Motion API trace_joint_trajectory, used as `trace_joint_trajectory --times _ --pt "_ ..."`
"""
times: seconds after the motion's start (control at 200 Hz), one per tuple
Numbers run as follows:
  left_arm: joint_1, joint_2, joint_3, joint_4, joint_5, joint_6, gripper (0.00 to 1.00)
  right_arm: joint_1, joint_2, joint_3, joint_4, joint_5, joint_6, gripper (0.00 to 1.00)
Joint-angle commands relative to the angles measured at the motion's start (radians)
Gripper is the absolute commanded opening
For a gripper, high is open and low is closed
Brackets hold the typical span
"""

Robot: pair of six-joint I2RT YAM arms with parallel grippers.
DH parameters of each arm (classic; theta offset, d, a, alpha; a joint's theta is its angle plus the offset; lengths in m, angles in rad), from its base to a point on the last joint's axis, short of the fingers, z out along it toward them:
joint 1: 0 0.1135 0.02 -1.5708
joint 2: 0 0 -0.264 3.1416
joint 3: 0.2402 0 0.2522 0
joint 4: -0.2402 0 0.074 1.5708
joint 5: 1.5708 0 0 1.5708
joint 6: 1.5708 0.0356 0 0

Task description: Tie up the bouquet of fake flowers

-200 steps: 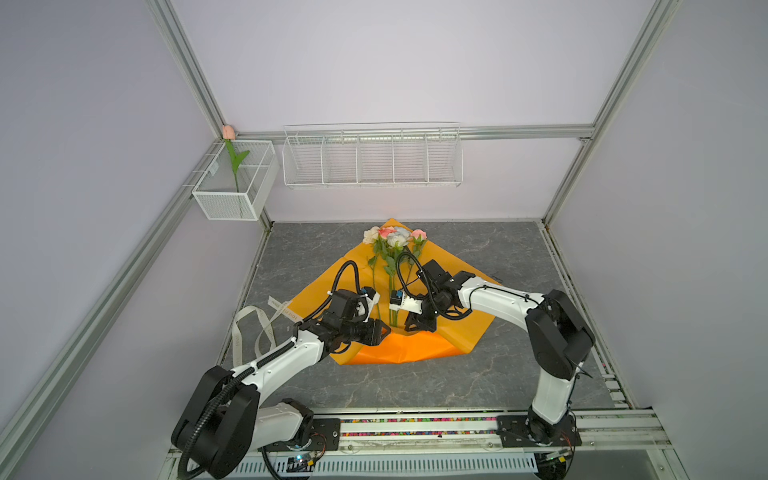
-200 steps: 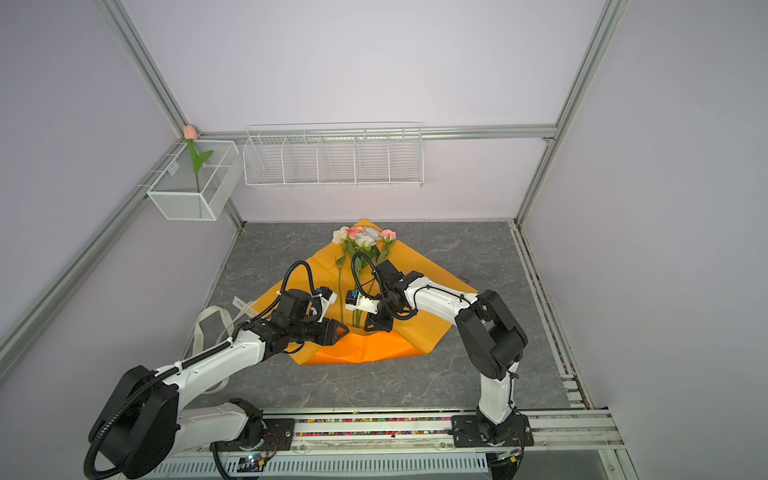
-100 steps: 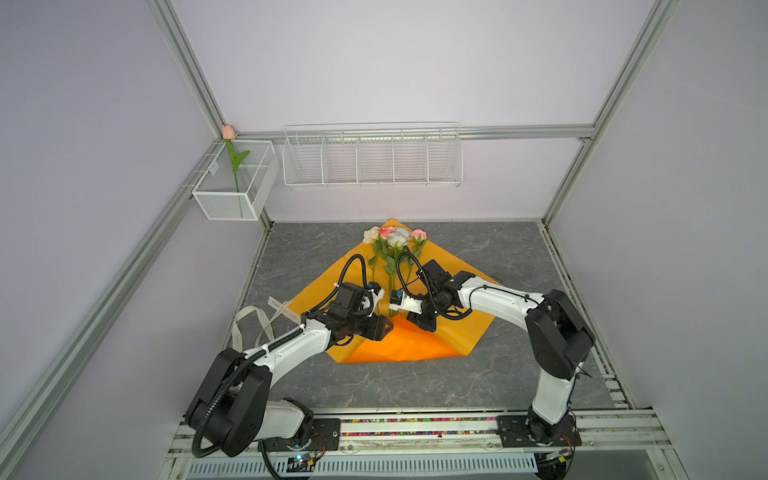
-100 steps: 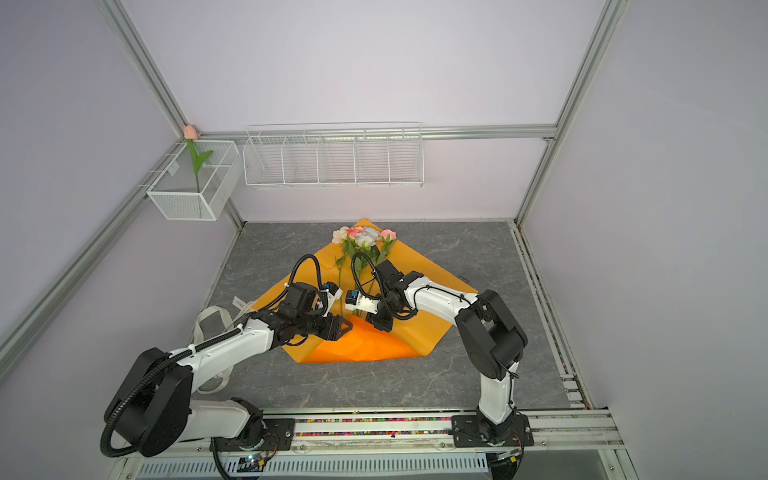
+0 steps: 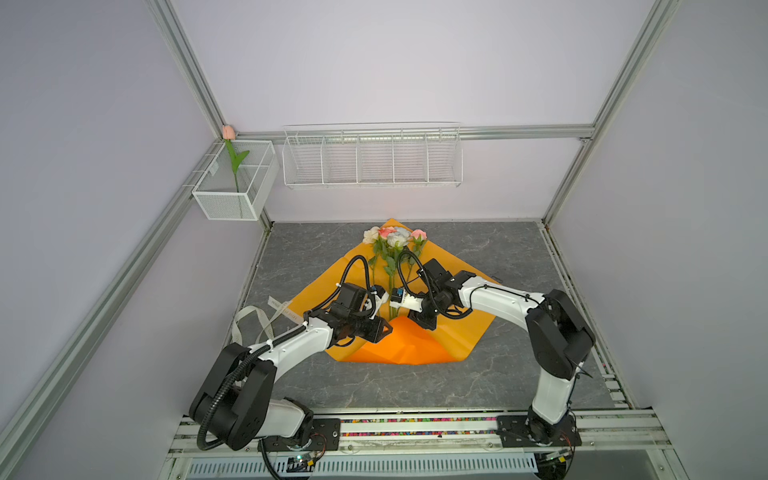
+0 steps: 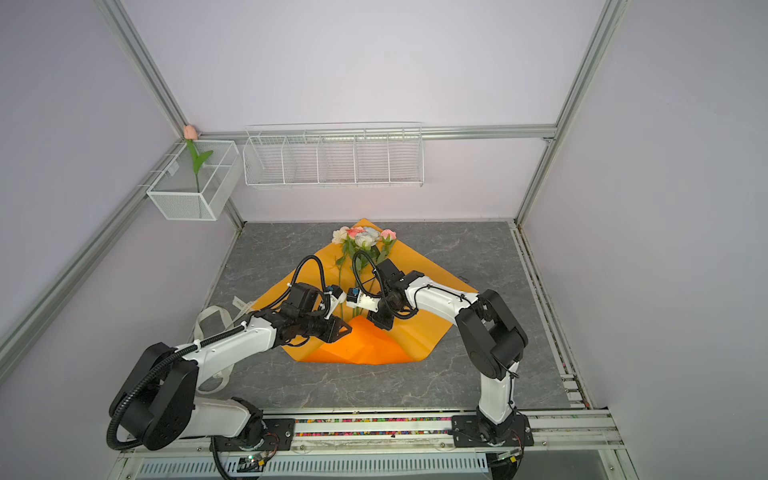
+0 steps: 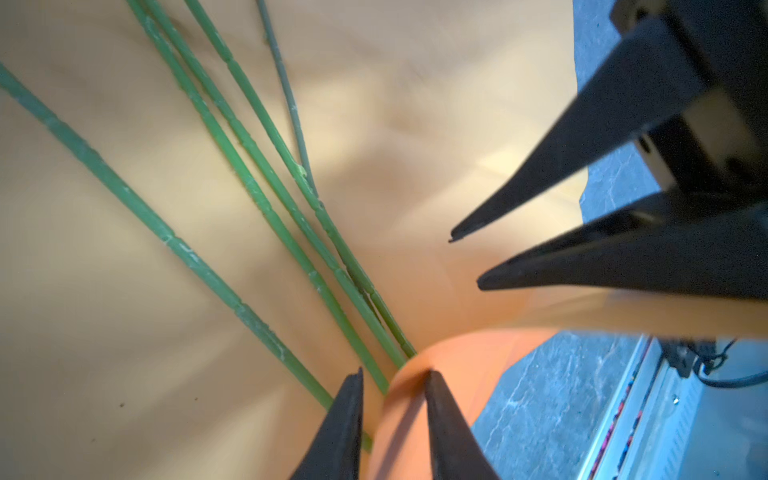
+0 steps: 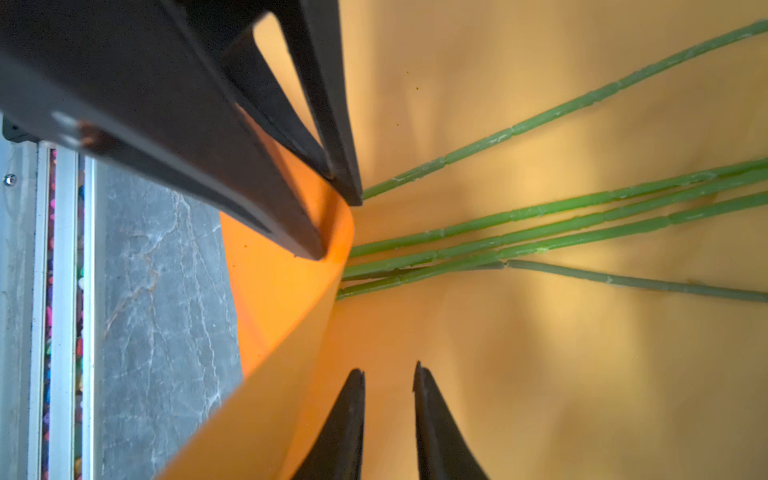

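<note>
My left claw (image 7: 392, 376) has just drawn in from a wide gape. It is now closing on the turned-up fold at the near corner of the wrapping paper (image 5: 449, 336), with the bright orange curl of the fold filling the gap between its tips. That arm has also leaned in a little toward the middle. My right arm has not moved. The tips of the right claw (image 8: 388, 374) stand slightly apart over the pale inner face of the paper, and I cannot tell whether they pinch any of it.

I read this as the wrapping stage: the near corner is folded up over the stem ends, and I am now closing on it to pull it across. The tying has not begun. The ribbon (image 5: 253, 318) lies loose on the surface (image 5: 498, 257), off the left edge of the paper, and neither claw touches it.

The bouquet (image 5: 392, 243) lies flat on the paper with its blooms at the far corner. The stems (image 7: 257, 195) run back toward me, gather, and slip under the fold just beside the left claw's tips, though I judge they are not in its grip. The right claw is on the other side of the stems, near them but apart, so the bundle lies between my two claws.
</note>
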State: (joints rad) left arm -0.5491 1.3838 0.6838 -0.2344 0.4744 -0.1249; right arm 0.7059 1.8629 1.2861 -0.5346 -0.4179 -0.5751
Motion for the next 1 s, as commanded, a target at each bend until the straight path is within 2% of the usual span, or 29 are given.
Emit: trace_joint_trajectory --times 0.0,0.05,0.195,0.26,0.4,0.59,0.755,0.995 --pt "0.009 -0.020 0.028 -0.028 0.031 0.022 0.15 -0.012 -0.034 -0.006 0.014 0.011 0.021 0.26" --pt "0.015 -0.020 0.031 -0.034 0.035 0.014 0.08 -0.014 -0.037 -0.004 0.024 0.035 0.043 0.26" --pt "0.033 -0.029 0.030 -0.059 -0.006 -0.030 0.02 -0.044 -0.077 -0.031 0.087 0.133 0.158 0.29" --pt "0.040 -0.037 0.025 -0.066 -0.033 -0.053 0.00 -0.073 -0.102 -0.042 0.109 0.203 0.269 0.33" --pt "0.044 -0.059 -0.002 -0.045 -0.065 -0.097 0.00 -0.142 -0.154 -0.026 0.049 0.245 0.526 0.35" --pt "0.044 -0.061 -0.015 -0.023 -0.104 -0.143 0.00 -0.157 -0.234 -0.064 -0.014 0.088 0.768 0.35" --pt "0.044 -0.035 -0.013 -0.028 -0.131 -0.152 0.00 -0.131 -0.252 -0.148 0.068 -0.073 0.952 0.32" --pt "0.043 -0.007 -0.004 -0.003 -0.181 -0.186 0.00 0.006 -0.192 -0.171 0.135 0.021 1.051 0.29"
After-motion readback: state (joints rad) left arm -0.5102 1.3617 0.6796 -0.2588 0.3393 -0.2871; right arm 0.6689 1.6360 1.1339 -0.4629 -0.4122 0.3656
